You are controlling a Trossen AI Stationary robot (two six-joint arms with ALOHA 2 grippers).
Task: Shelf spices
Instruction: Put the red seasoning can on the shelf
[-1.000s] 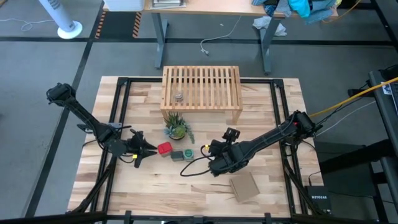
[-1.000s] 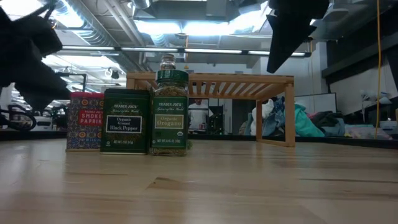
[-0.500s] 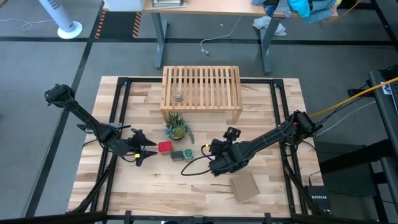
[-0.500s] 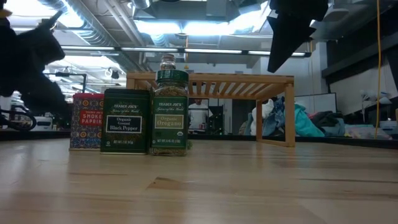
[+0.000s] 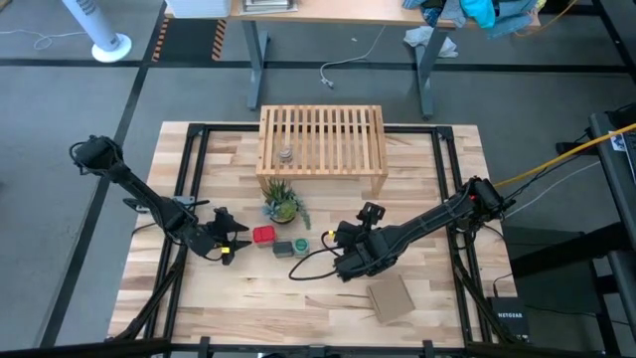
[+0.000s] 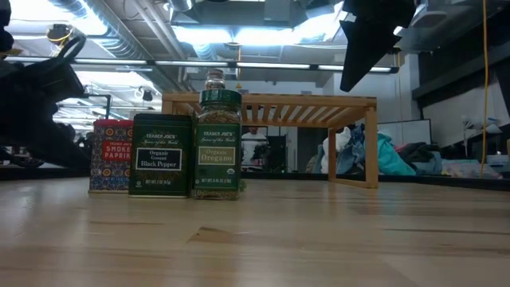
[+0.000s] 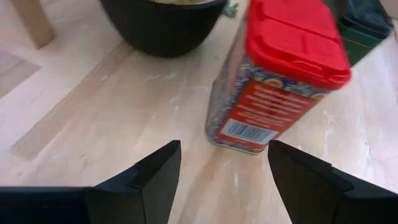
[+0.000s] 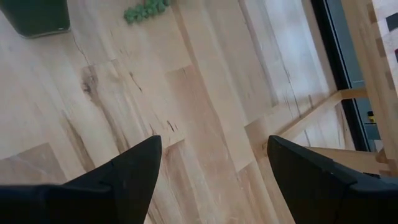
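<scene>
**Risk note: red tin could tip on approach**

Left gripper (image 5: 231,246) sits low over the worktop (image 5: 427,288), just beside the red tin (image 5: 262,236), jaws parted with nothing between them. In the left wrist view the red tin (image 7: 280,74) stands upright ahead of the fingers (image 7: 158,171), clear of both. Right gripper (image 5: 350,237) hovers spread and empty to the other side of the row, above bare wood.

Positions: dark tin (image 5: 284,248) touches or nearly touches the red tin; green-capped jar (image 5: 301,245) is next in line. Small clear jar (image 5: 286,155) already stands on the shelf (image 5: 321,139). Potted plant (image 5: 282,204) is close behind the row.

Judged hazards:
- The jaw gap looks only slightly wider than the tin, so an off-centre advance could catch a corner and shove or topple it.
- A shoved tin would push the dark tin and the jar along like dominoes.
- A high grip on the red lid risks slipping.
- The lift path to the shelf passes the plant; a low carry could clip its leaves.
</scene>
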